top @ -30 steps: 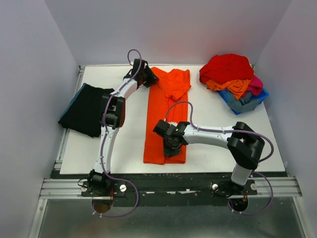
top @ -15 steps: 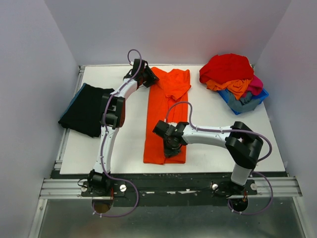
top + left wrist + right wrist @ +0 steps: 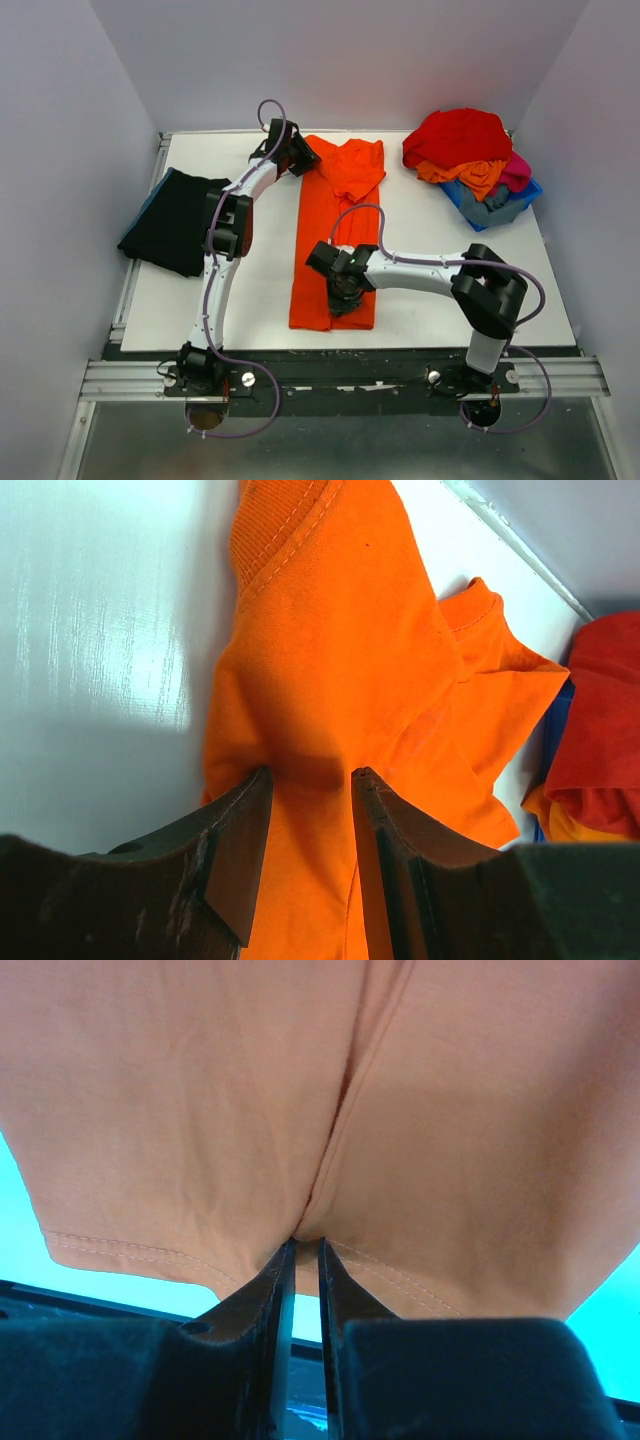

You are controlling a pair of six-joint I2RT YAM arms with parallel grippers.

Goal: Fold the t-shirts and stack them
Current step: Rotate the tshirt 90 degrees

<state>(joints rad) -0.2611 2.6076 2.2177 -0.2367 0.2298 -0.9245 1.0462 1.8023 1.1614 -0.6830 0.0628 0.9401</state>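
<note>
A bright orange t-shirt (image 3: 335, 230), folded into a long strip, lies down the middle of the table. Its sleeve end is crumpled at the far side. My left gripper (image 3: 305, 163) rests at the strip's far left corner. In the left wrist view its jaws (image 3: 311, 772) stand apart over the orange cloth (image 3: 340, 650), which lies flat between them. My right gripper (image 3: 345, 296) is at the near hem. In the right wrist view its jaws (image 3: 306, 1242) are nearly together and pinch a pucker of the hem (image 3: 300, 1090). A black t-shirt (image 3: 175, 220) lies folded at the left edge.
A heap of red, orange, magenta and grey-blue t-shirts (image 3: 462, 148) sits on a small blue bin (image 3: 503, 212) at the far right corner. The red cloth (image 3: 610, 710) shows at the right of the left wrist view. White walls close in the table.
My right gripper's jaws have closed in on the near hem, and that arm has shifted slightly to the left. The left arm has not moved.
</note>
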